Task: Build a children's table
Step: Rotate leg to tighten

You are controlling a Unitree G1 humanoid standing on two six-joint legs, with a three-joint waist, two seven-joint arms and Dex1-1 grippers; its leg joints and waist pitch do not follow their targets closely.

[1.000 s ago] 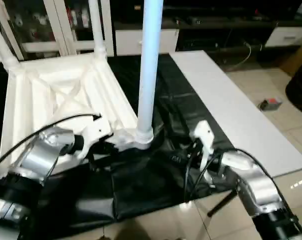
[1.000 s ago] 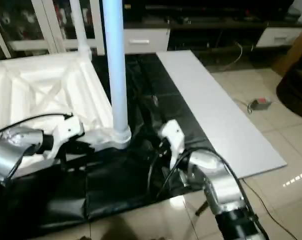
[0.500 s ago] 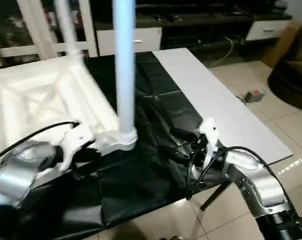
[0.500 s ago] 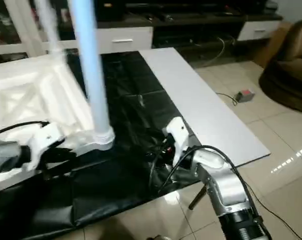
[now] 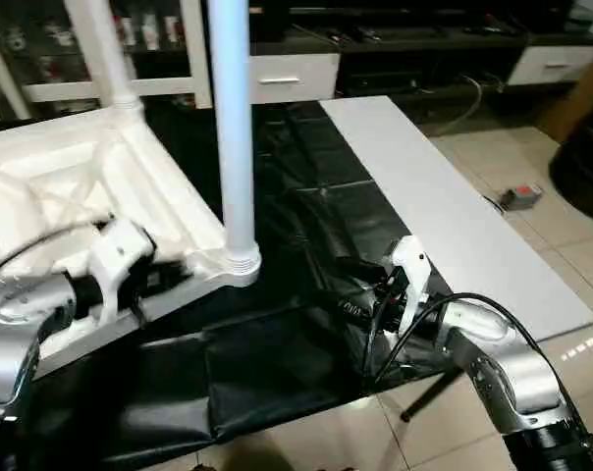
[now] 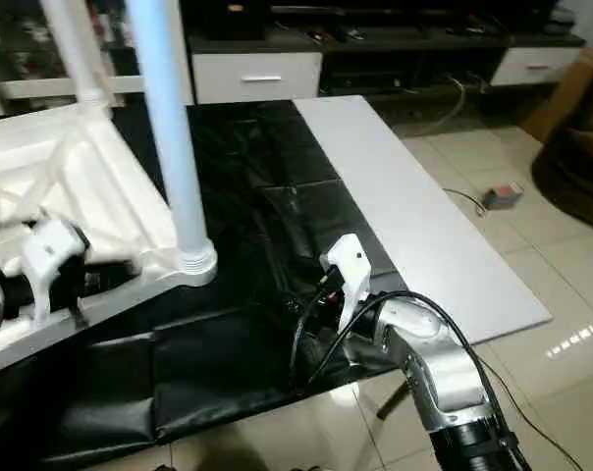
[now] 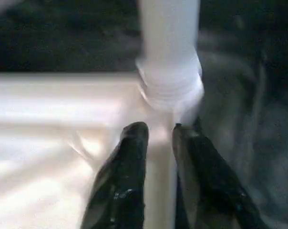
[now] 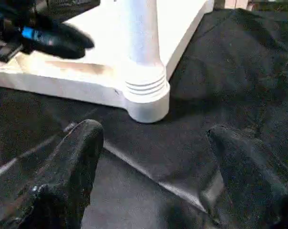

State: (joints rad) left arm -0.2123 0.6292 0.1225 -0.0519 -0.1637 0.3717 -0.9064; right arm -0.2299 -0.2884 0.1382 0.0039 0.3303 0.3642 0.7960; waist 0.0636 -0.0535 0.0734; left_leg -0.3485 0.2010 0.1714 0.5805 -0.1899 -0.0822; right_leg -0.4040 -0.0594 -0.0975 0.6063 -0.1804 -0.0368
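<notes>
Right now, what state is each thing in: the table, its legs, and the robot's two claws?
Table top: upside down on the black cover.
Near leg: upright in its corner socket.
Far leg: upright in its socket.
Left gripper: at the rim beside the near leg.
Right gripper: open, empty.

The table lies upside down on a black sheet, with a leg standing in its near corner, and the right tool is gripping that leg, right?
Not quite: the right tool is open, short of the leg, as the right wrist view shows.

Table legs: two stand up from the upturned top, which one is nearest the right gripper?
The leg in the near corner socket, facing the right gripper across the black cover. The other leg stands at the far corner, behind it.
</notes>
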